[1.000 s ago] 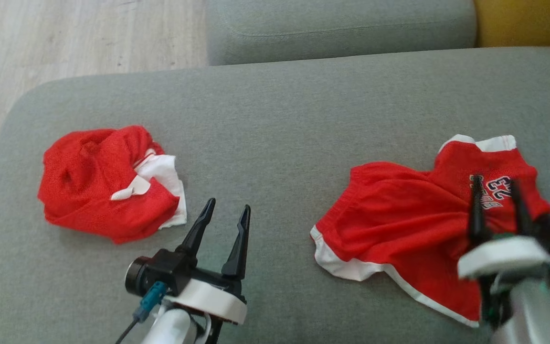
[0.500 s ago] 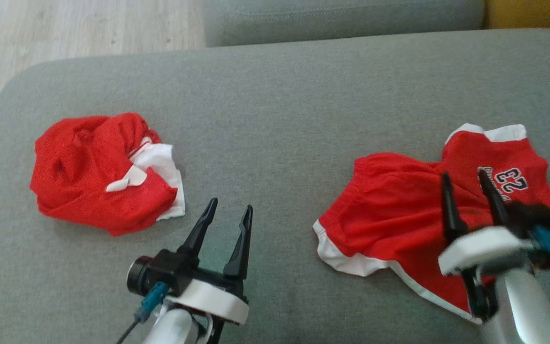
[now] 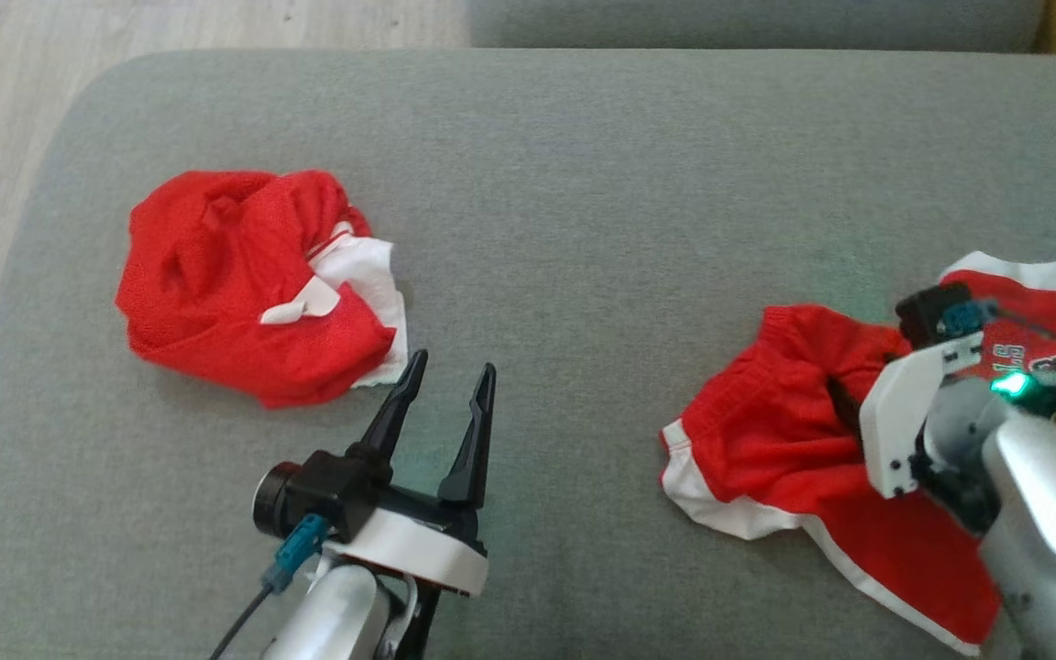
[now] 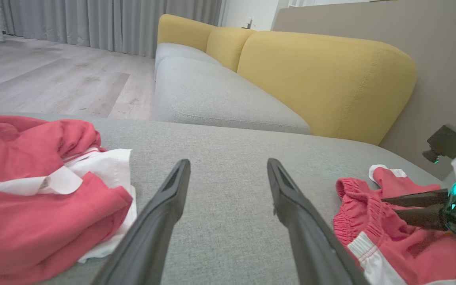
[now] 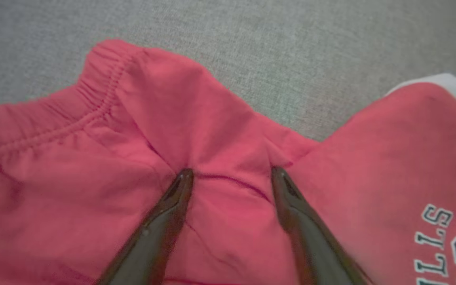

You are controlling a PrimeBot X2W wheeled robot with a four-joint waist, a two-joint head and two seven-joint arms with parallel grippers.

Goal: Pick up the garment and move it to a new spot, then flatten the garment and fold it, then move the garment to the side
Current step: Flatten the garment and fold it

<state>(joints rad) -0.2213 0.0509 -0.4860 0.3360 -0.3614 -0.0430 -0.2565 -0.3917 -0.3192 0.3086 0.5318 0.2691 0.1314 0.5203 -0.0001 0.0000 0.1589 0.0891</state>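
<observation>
Right pincer [image 5: 232,171] spread on red shorts [image 5: 73,166], lettering [image 5: 445,241] cut off

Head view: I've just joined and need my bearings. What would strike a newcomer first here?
Two bright red garments on the grey sofa cushion: a crumpled red and white bundle at the left and red shorts at the right. The right gripper has its open fingers down on the shorts near the waistband, while the left gripper hangs open over bare cushion between them.

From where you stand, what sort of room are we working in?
Probably a home living room: the work surface is a grey upholstered seat, with yellow backrests beyond, a wood-look floor and long grey curtains.
</observation>
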